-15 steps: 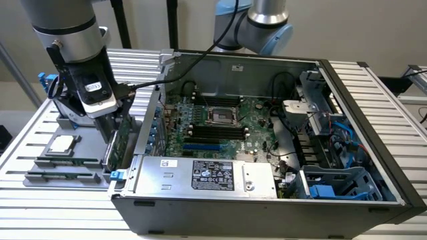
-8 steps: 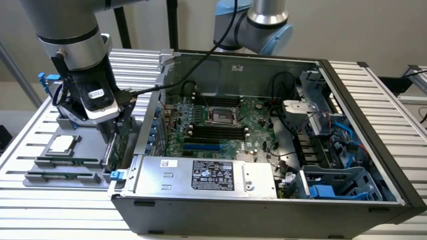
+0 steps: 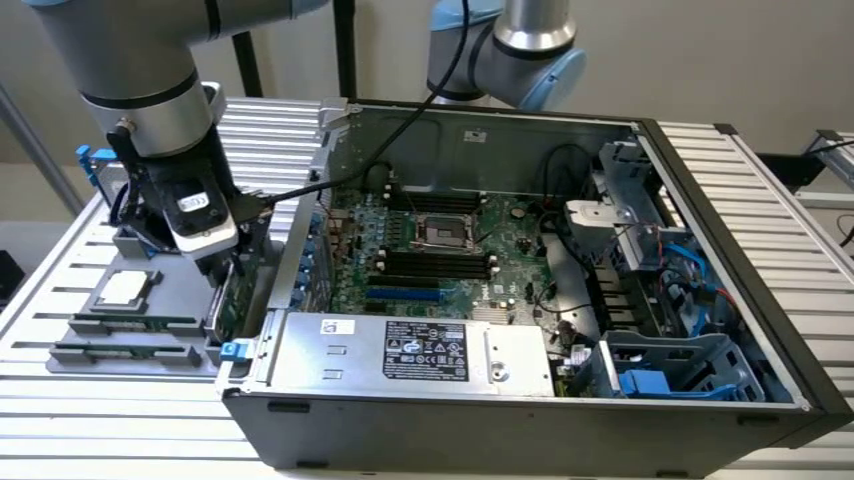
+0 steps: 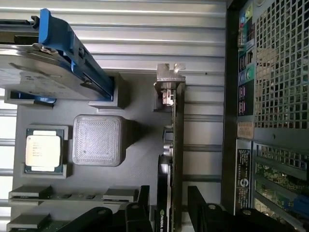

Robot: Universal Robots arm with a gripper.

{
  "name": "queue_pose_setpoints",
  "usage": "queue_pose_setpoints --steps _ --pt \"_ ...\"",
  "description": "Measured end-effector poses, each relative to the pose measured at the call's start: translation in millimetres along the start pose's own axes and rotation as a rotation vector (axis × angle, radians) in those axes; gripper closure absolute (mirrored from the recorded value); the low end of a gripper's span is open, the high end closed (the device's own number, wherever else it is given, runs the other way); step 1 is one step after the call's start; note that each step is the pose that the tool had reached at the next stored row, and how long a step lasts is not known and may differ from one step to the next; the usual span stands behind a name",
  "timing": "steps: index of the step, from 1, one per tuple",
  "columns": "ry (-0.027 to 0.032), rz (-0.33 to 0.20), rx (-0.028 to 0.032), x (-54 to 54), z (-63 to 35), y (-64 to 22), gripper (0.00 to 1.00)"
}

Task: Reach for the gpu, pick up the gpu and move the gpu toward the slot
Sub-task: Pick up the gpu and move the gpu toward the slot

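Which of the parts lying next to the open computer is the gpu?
Start at the open computer case; a grey tray sits outside it, on the exterior view's left. The gpu stands on edge at the tray's side nearest the case, straddled by the gripper. It is the thin green card with a silver end bracket, unlike the flat memory sticks and blue-railed hard drive.

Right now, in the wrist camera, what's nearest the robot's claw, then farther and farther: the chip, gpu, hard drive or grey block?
1. gpu: standing on edge, right between the open gripper fingers.
2. grey block: beside the gpu.
3. chip: just past the grey block.
4. hard drive: farthest, the one with blue rails.
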State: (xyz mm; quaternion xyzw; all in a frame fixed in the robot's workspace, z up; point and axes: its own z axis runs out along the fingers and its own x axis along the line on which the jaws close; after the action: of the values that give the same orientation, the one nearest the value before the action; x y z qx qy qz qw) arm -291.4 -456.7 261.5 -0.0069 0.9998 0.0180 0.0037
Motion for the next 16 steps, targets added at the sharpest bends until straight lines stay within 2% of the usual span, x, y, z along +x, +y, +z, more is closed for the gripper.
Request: queue_pose_setpoints --steps 2,9,16 --pt "-0.0042 0.003 0.0002 1.4 3.4 0.0 0.55" --pt "-0.0083 0.017 0.002 2.4 8.5 3.6 0.55" --pt "-0.0131 0.028 0.0065 4.1 14.8 9.2 0.55"
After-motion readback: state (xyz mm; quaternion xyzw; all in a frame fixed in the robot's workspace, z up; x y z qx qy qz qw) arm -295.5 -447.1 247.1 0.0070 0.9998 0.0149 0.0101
